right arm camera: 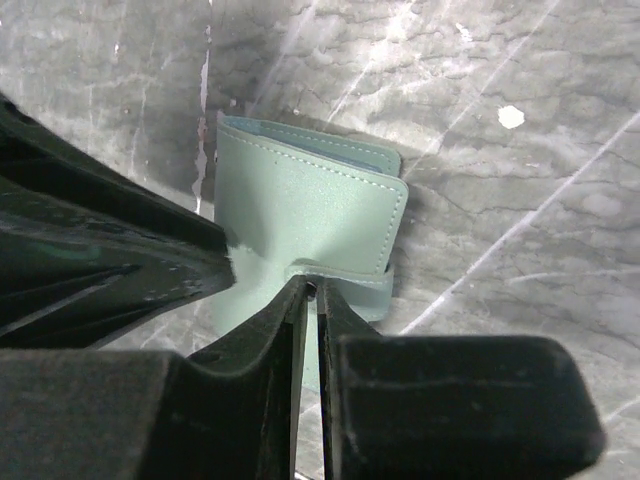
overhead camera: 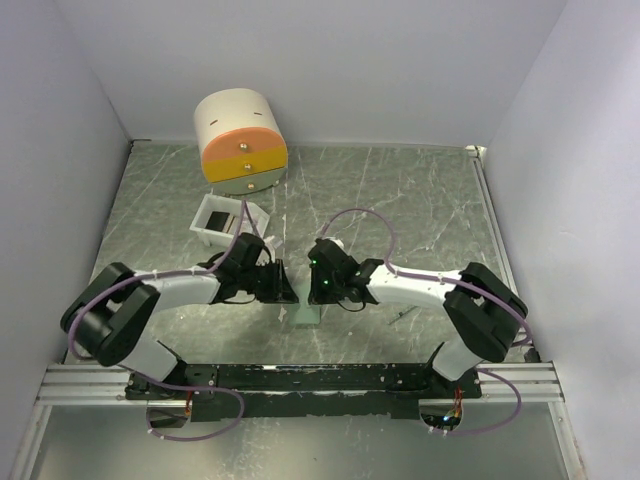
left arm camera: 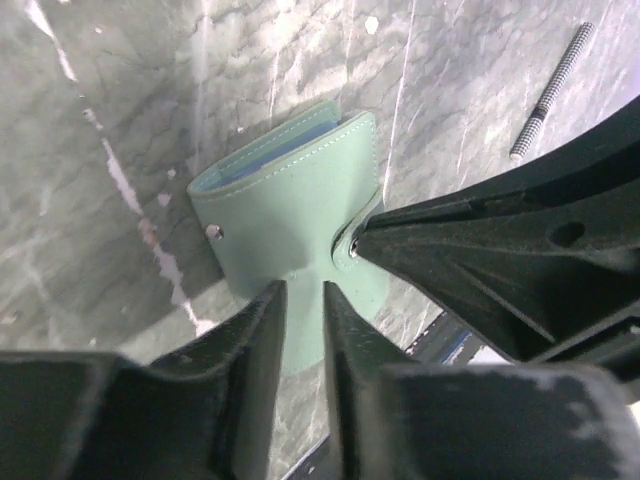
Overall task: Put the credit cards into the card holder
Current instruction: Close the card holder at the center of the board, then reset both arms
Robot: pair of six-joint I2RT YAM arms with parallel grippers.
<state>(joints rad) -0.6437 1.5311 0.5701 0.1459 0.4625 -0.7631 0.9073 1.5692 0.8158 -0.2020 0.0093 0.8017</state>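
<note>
The card holder [overhead camera: 304, 314] [left arm camera: 290, 210] [right arm camera: 305, 210] is a grey-green wallet lying folded on the marble table between my two grippers, with pale blue showing at its open edge. My left gripper [overhead camera: 286, 291] [left arm camera: 303, 292] hovers over its left edge, jaws a narrow gap apart with nothing between them. My right gripper [overhead camera: 318, 292] [right arm camera: 317, 288] is shut, its tips touching the clasp strap [right arm camera: 345, 275]. In the left wrist view one of the right gripper's fingertips [left arm camera: 372, 238] sits at the snap. I cannot pick out the credit cards for sure; something dark and flat lies in the white box [overhead camera: 222, 218].
A big cream cylinder with orange and yellow drawers [overhead camera: 240, 140] stands at the back left, behind the white box. A thin threaded rod [left arm camera: 550, 90] [overhead camera: 403, 316] lies on the table near the right arm. White walls close in on three sides.
</note>
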